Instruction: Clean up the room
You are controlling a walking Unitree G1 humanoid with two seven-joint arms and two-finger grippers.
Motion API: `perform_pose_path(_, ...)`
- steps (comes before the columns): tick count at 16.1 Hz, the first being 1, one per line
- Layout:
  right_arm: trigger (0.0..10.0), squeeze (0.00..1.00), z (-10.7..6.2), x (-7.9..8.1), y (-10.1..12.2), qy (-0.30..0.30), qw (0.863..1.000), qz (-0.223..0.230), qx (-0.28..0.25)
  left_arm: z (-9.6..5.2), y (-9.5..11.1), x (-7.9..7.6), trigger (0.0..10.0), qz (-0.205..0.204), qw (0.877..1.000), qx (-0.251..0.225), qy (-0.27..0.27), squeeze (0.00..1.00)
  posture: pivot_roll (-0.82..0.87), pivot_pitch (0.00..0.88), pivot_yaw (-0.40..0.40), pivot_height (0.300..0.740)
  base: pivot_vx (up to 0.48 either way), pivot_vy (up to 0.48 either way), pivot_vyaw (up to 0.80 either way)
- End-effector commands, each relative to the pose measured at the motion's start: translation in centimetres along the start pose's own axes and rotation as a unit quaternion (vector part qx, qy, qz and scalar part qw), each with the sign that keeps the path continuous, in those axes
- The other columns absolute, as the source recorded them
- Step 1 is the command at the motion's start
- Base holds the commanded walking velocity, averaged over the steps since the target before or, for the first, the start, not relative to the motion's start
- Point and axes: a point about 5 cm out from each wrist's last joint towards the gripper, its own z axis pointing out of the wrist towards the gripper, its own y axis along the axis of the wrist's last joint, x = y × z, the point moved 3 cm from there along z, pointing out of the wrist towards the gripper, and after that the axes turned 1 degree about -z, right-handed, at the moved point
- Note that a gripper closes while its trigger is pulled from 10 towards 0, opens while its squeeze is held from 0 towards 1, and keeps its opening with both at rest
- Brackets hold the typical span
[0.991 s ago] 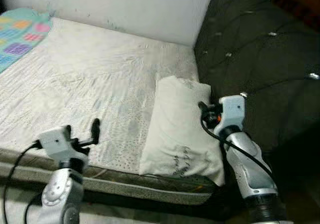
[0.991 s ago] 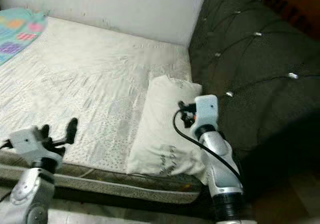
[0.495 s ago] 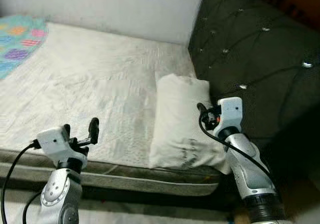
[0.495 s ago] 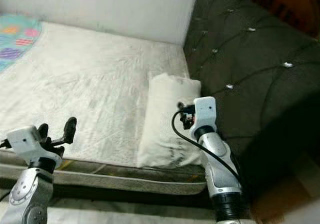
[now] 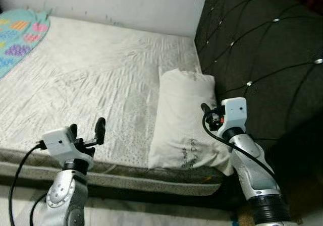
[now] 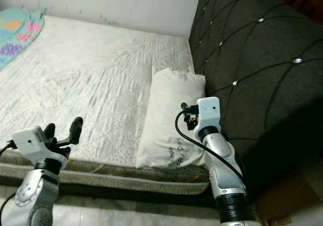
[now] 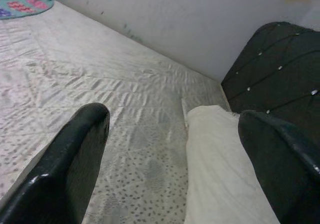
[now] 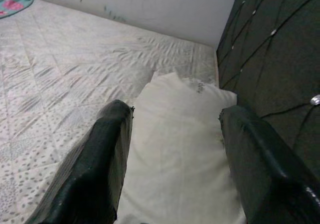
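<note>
A white pillow (image 5: 181, 116) lies on the right side of the mattress (image 5: 91, 74), its long side against the dark tufted headboard (image 5: 262, 44). My right gripper (image 8: 176, 109) is open just above the pillow's near right part, its fingers (image 8: 102, 169) pointing along the pillow toward the wall. My left gripper (image 5: 87, 126) is open over the mattress's near edge, well left of the pillow, with nothing between its fingers (image 7: 75, 154). A colourful patterned blanket (image 5: 20, 37) lies at the far left corner of the bed.
A pale wall (image 5: 126, 1) runs behind the bed. The mattress's front edge (image 5: 126, 173) and the dark bed frame sit just before my arms, with light floor (image 5: 151, 218) below. A cardboard piece (image 6: 282, 206) lies on the floor at lower right.
The camera has shifted, so the bed sits a little differently in the picture. Both arms hold much the same pose with fingers open. The pillow lies where it was on the bed.
</note>
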Motion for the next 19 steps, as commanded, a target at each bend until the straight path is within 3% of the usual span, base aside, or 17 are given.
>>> perform_pose_path(1,10.0,0.0,0.09,-0.58,0.41,-0.008,1.0,-0.004,-0.007,0.01,0.25,-0.55,10.0,0.001,1.0,-0.005,-0.012,0.0,0.01,0.0,-0.117,0.74,0.277,0.0,0.0)
perform_pose_path(19,10.0,0.0,0.25,-0.31,0.14,-0.002,1.0,-0.008,-0.008,0.16,-0.11,-0.32,10.0,0.01,1.0,0.002,-0.002,0.0,0.02,0.0,-0.111,0.74,0.307,0.0,0.0)
